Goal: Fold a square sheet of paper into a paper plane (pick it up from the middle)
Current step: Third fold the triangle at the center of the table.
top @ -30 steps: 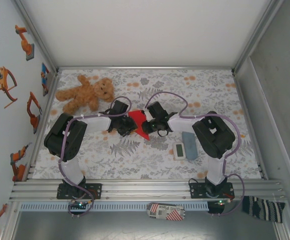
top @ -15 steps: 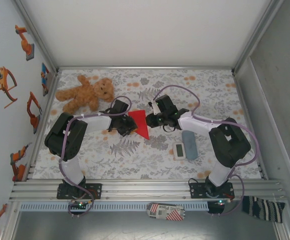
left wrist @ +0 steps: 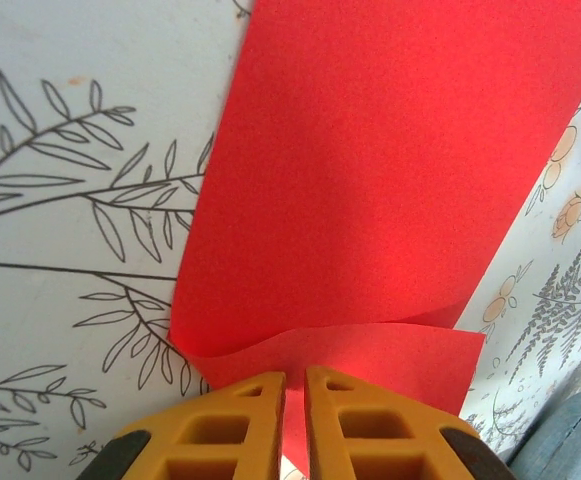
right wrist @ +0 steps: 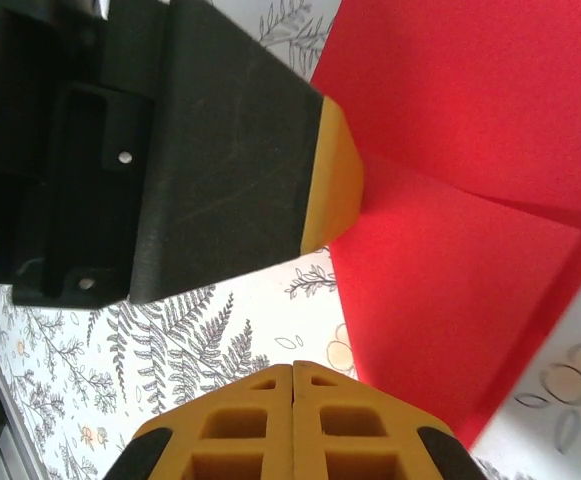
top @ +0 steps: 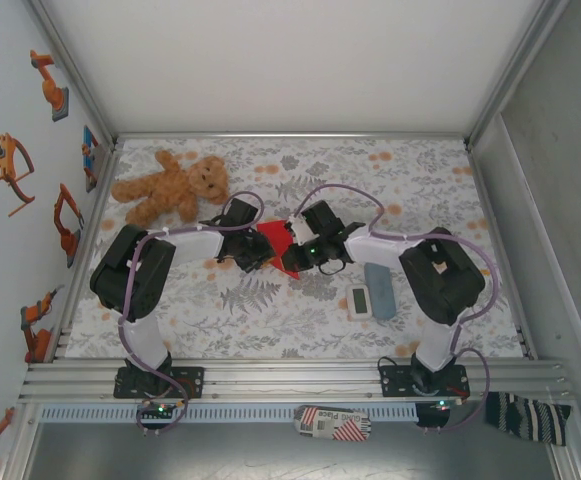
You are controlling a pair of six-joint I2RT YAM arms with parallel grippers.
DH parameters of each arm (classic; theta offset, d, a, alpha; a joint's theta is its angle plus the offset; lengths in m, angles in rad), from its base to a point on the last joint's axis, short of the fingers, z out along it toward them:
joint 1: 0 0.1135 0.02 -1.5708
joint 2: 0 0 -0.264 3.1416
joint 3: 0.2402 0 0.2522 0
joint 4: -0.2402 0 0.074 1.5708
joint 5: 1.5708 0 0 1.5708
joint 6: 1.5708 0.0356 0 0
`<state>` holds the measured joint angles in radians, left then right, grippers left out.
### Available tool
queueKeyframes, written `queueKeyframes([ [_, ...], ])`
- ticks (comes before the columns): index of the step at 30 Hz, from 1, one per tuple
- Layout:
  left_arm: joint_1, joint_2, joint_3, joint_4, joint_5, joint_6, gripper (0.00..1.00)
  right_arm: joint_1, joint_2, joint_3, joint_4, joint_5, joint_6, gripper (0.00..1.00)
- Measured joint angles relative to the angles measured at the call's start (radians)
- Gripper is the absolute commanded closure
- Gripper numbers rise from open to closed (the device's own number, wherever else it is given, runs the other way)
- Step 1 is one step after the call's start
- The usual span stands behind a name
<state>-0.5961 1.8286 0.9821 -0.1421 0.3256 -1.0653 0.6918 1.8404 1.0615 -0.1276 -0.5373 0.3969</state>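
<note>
Floral-print tabletop [top: 270, 320] carries the thin bright red folded paper sheet [top: 273, 238] at its middle; left end effector [left wrist: 295, 378] presses down on it, right end effector [right wrist: 292, 370], pressed together, should sweep the crease firmly.

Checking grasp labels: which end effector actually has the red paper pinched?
Neither: the left end effector presses down on the red paper, its fingers slightly apart. The right end effector is shut on nothing, fingers pressed together.
</note>
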Motion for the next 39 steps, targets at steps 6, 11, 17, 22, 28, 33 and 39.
queueKeyframes([
  [6, 0.0, 0.004, 0.007, -0.008, 0.005, 0.001, 0.85, 0.008, 0.055, 0.055, -0.025, 0.007, 0.0, 1.0],
  [11, 0.0, 0.009, 0.014, -0.012, 0.009, 0.004, 0.85, 0.008, 0.08, 0.066, -0.045, 0.026, 0.0, 1.0],
  [17, 0.0, 0.01, 0.018, -0.014, 0.011, 0.009, 0.84, 0.008, 0.089, 0.066, -0.053, 0.032, 0.0, 1.0],
  [22, 0.0, 0.01, 0.02, -0.016, 0.011, 0.009, 0.83, 0.008, 0.092, 0.066, -0.059, 0.033, 0.0, 1.0],
  [28, 0.0, 0.012, 0.028, -0.028, 0.011, 0.016, 0.83, 0.008, 0.105, 0.066, -0.067, 0.033, 0.0, 1.0],
  [33, 0.0, 0.017, 0.041, -0.043, 0.012, 0.027, 0.82, 0.008, 0.106, 0.066, -0.067, 0.033, 0.0, 1.0],
  [39, 0.001, 0.017, 0.062, -0.053, 0.016, 0.041, 0.79, 0.008, 0.109, 0.066, -0.067, 0.033, 0.0, 1.0],
])
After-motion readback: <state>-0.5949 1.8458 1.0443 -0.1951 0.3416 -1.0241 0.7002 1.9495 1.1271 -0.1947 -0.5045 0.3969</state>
